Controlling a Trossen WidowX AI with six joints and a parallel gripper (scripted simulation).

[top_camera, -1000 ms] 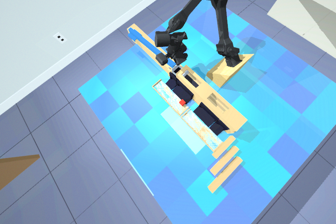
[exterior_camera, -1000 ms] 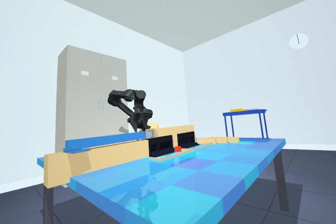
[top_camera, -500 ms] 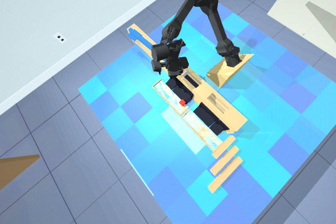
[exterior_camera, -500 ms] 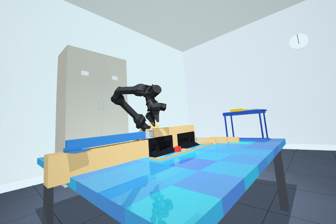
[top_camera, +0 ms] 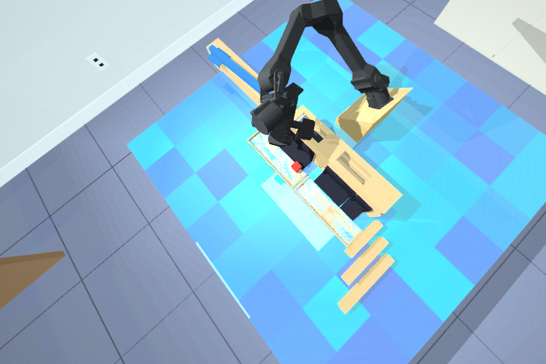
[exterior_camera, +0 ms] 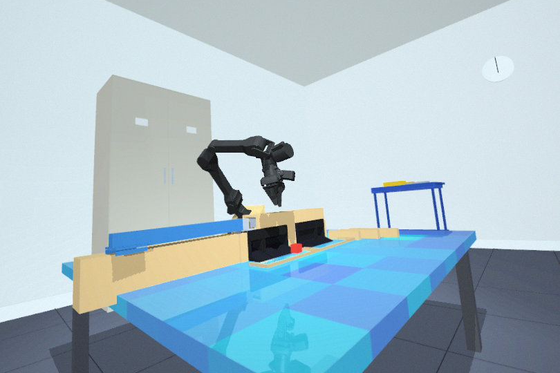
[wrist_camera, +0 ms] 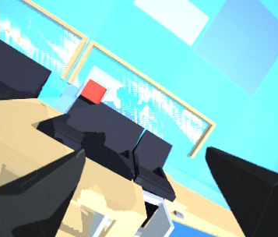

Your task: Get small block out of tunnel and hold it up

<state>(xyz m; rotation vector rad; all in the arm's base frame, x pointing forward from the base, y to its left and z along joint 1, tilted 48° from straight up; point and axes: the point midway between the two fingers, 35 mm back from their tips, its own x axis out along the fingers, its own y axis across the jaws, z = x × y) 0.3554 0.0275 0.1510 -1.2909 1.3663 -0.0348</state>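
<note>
- Small red block [top_camera: 296, 166] [exterior_camera: 296, 248] [wrist_camera: 93, 91]: cube-like, outside the covered tunnel, unheld, low by the dark ramp [top_camera: 300, 153] [exterior_camera: 270, 246] [wrist_camera: 106, 126] and the wood-rimmed tray [top_camera: 269, 163] [exterior_camera: 271, 265] [wrist_camera: 156, 83]; at nine o'clock from the tunnel's middle in the top view.
- Covered tunnel [top_camera: 375, 174] [exterior_camera: 310, 215] [wrist_camera: 16, 121]: long, pale wood, slotted on top, lying from ten to four o'clock in the top view.
- Sliding cage [exterior_camera: 248, 223] [wrist_camera: 163, 218]: light gray, at the tunnel's handle end; hard to make out from above.
- Handle [top_camera: 238, 69] [exterior_camera: 176, 233] [wrist_camera: 188, 231]: long blue bar, level, pointing towards ten o'clock in the top view.
</note>
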